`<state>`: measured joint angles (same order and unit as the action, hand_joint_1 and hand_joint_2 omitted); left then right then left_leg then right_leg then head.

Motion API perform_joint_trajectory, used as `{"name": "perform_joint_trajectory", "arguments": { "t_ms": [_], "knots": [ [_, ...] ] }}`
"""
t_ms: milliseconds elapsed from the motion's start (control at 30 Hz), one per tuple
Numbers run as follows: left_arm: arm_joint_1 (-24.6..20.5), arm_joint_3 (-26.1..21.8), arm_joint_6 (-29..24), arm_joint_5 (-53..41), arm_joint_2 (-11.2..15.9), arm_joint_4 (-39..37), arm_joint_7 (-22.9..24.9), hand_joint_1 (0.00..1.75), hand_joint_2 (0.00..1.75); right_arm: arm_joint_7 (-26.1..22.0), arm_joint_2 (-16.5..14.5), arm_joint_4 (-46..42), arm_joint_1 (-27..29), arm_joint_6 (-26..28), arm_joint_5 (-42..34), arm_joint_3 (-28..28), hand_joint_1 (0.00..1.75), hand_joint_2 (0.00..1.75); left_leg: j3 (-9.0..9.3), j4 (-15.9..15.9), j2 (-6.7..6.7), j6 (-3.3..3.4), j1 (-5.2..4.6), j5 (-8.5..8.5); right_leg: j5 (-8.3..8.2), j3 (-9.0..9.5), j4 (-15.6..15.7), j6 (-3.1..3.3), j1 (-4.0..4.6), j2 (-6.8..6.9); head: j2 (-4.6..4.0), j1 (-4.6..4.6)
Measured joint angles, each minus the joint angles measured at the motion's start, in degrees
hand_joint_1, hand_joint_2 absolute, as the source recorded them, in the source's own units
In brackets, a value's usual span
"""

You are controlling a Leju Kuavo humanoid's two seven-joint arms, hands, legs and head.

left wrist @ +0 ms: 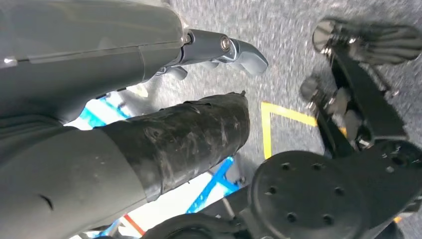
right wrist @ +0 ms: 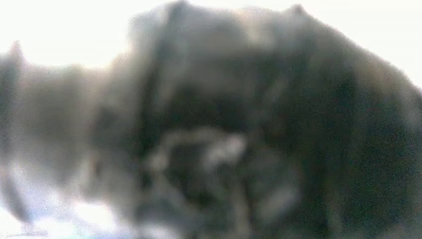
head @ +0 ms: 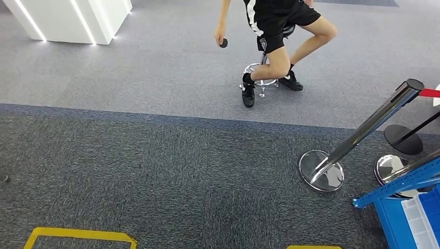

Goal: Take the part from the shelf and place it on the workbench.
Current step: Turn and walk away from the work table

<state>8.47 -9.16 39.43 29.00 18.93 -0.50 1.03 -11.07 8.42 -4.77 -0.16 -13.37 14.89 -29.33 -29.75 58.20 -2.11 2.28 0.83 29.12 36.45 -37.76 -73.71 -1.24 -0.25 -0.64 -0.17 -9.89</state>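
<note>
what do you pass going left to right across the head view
white lit counter → yellow floor tape → person on a stool → chrome stanchion base → blue shelf frame

I am in a big show hall or work room. I see grey carpet, yellow tape on the floor, shiny rope posts, a blue metal rack and a white lit counter.
</note>
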Motion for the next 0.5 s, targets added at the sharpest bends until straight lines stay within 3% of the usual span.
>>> {"name": "perform_joint_trajectory", "arguments": {
  "t_ms": [33, 67, 167, 233, 300, 333, 400, 433, 500],
  "knots": [
    [-0.48, 0.18, -0.51, -0.03, 0.0, 0.0, 0.03, 0.0, 0.0, 0.87, 0.43, -0.5, -0.33, -0.78, 0.2, 0.0, 0.0, 0.0, -0.03, 0.01, -0.5, 0.01, -0.04, 0.06, -0.34, -0.59, -1.0, -0.1, -0.11, 0.15, 0.0, 0.01],
    [-1.0, 0.34, -0.91, 0.1, -0.02, 0.0, -0.03, 0.0, 0.0, 1.7, 0.81, -0.94, -0.54, -1.24, 0.44, -0.01, 0.0, 0.0, 0.02, 0.0, -0.9, 0.0, -0.05, 0.15, -1.73, -0.04, 0.23, -0.13, -0.18, 0.35, 0.0, 0.01],
    [-1.99, 1.04, -1.74, -0.76, -0.17, 0.0, -1.09, 0.0, 0.0, 3.91, 1.69, -1.93, -0.95, -1.67, 1.05, -0.02, 0.0, 0.0, 0.63, 0.05, -1.89, -0.39, -0.16, 0.63, -6.97, 5.41, 11.4, 0.41, 0.1, 2.64, 0.0, 0.01],
    [-1.82, 2.52, -0.67, -2.32, -0.04, 0.0, -2.33, 0.0, 0.0, 5.24, 1.87, -2.36, -1.02, -1.44, 0.87, 0.0, 0.0, 0.0, 1.0, 0.05, -2.65, -0.88, -0.29, 0.94, -7.59, 6.83, 14.72, 0.96, 0.57, 3.41, 0.0, 0.01],
    [-1.49, 4.04, -0.03, -2.92, 0.16, 0.0, -3.29, 0.0, 0.0, 7.25, 1.82, -2.57, -0.87, -1.19, -0.73, 0.37, 0.0, 0.0, 1.48, -0.14, -3.44, -1.38, -0.29, 1.14, -7.78, 6.88, 15.04, 1.49, 0.59, 2.35, 0.0, 0.0],
    [-1.38, 4.57, -1.44, -2.9, 0.11, 0.0, -3.71, 0.0, 0.0, 8.23, 1.66, -2.65, -0.72, -0.63, -1.9, 0.8, 0.0, 0.0, 1.57, 0.13, -3.04, -1.63, -0.23, 1.53, -7.97, 7.12, 15.39, 1.83, 0.45, 1.9, 0.0, 0.01],
    [-1.11, 5.4, -8.89, -1.56, -0.49, 0.0, -5.34, 0.0, 0.0, 8.63, 1.04, -2.87, -0.35, 3.17, -4.74, 2.22, 0.0, 0.0, 0.06, 3.68, -0.74, -1.96, -0.07, 3.98, -8.36, 7.57, 16.04, 2.55, 0.15, 1.1, 0.0, -0.01],
    [-0.91, 5.6, -13.22, -0.1, -1.01, 0.0, -6.51, 0.0, 0.0, 7.74, 0.61, -2.97, -0.12, 5.91, -6.16, 3.08, 0.0, 0.0, -1.65, 7.15, 0.63, -2.02, 0.02, 5.82, -8.4, 7.6, 16.13, 2.75, 0.22, 0.74, 0.0, -0.01],
    [-0.59, 5.71, -20.95, 3.47, -2.2, 0.0, -9.48, 0.0, 0.0, 4.81, -0.23, -3.04, 0.3, 11.28, -8.75, 5.1, 0.0, 0.0, -5.59, 14.53, 1.65, -2.12, 0.05, 8.6, -8.37, 7.54, 16.1, 2.93, 0.32, -0.22, 0.0, -0.01]
  ]
}}
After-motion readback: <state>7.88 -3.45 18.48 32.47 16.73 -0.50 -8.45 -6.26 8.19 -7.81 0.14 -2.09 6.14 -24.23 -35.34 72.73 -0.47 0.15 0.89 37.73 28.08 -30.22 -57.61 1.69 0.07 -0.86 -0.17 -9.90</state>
